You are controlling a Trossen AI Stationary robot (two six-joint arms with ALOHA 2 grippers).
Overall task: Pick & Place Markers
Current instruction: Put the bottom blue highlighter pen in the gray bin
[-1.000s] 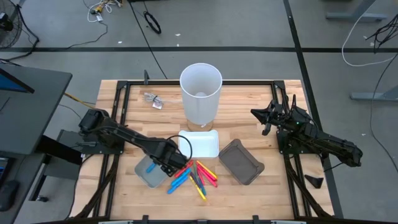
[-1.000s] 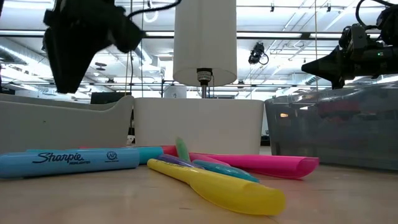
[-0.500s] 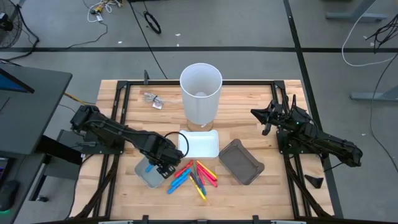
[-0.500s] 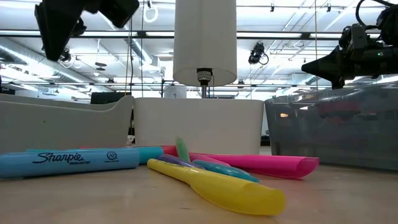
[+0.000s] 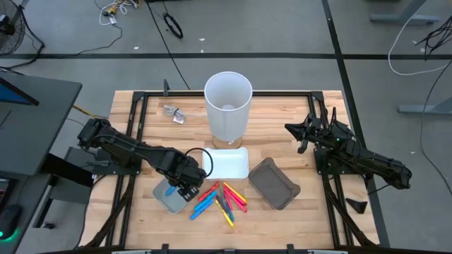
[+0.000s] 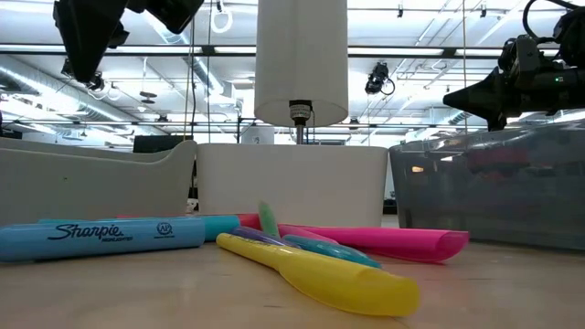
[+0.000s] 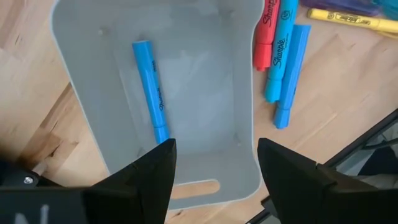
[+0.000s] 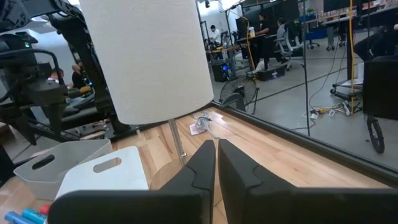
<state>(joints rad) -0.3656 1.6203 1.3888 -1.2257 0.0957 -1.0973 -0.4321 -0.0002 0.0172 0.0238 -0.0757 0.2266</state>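
Observation:
Several markers (image 5: 219,199) in blue, pink, yellow and green lie in a loose pile on the wooden table, close up in the low view (image 6: 320,260). One blue marker (image 7: 151,90) lies flat inside the light grey tray (image 5: 164,203). My left gripper (image 7: 214,168) hovers open above that tray (image 7: 186,68), fingers pointing down, holding nothing; red and blue markers (image 7: 277,50) lie just outside the tray's wall. My right gripper (image 5: 300,131) waits shut and off the table near the right edge, fingers together (image 8: 216,163).
A white tray (image 5: 229,164) sits beside the far side of the pile and a dark translucent tray (image 5: 274,183) to its right. A tall white cylinder (image 5: 228,106) stands farther back. A small clear plastic scrap (image 5: 173,113) lies toward the far left.
My left gripper has risen a little, and still hangs above the light grey tray. The markers and the right arm have kept still.

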